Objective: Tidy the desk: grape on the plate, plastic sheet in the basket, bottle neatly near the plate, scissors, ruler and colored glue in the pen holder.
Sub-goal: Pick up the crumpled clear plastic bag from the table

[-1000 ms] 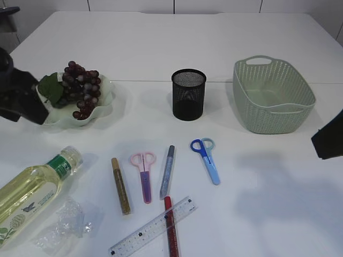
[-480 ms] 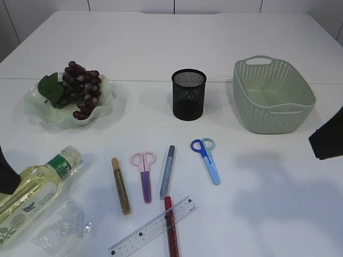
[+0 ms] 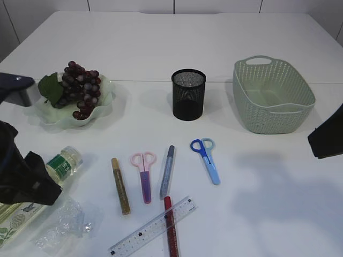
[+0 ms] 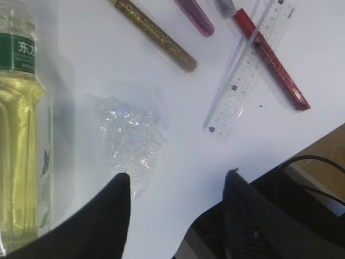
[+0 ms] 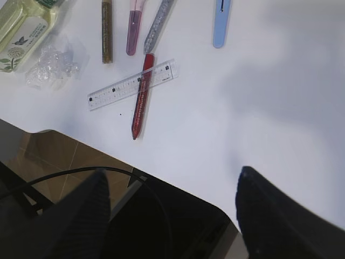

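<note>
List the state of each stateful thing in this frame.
grapes: on the plate
bottle: lying down, capped
plastic sheet: crumpled on the table
pen holder: upright
basket: upright, nothing visible inside
ruler: flat, red glue pen lying under it
left gripper: open, holding nothing
right gripper: open, holding nothing

Dark purple grapes [image 3: 81, 85] with a green leaf lie on a pale green plate [image 3: 105, 104]. The pen holder [image 3: 188, 94] is black mesh, the perforated basket [image 3: 272, 95] sage green. The bottle [image 3: 60, 165] holds yellow liquid under a green label. Scissors: one pair pink [image 3: 143, 174], one blue [image 3: 207, 157]. Glue sticks are glittery gold [image 3: 120, 186], silver [image 3: 167, 171] and red [image 3: 170, 227]; the ruler [image 3: 153, 226] and plastic sheet [image 3: 61, 225] are clear, the table [image 3: 161, 43] white.
</note>
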`<state>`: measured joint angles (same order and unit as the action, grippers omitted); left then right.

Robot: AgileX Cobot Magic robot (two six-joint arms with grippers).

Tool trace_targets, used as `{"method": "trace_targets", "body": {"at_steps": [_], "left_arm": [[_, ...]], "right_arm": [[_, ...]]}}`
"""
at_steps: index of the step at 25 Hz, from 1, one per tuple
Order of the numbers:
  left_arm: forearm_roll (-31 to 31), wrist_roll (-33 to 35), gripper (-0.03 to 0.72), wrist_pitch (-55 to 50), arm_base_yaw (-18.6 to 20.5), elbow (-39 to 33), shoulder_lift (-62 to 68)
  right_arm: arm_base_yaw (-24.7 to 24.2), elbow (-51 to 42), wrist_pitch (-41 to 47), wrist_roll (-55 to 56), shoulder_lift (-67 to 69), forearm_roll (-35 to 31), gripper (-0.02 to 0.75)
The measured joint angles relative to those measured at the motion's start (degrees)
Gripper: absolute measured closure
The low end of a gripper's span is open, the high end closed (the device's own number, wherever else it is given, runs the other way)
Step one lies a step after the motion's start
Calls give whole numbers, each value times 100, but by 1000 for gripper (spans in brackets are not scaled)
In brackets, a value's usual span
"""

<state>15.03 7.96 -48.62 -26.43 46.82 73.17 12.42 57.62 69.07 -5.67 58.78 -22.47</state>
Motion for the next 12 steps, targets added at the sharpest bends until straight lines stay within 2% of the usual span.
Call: {"method": "trace_targets", "body": {"at_steps": [12], "left_arm": [[-72, -8, 284, 364, -9, -120, 1276]], "right_arm": [[0, 0, 4, 13, 0, 0, 173]]}}
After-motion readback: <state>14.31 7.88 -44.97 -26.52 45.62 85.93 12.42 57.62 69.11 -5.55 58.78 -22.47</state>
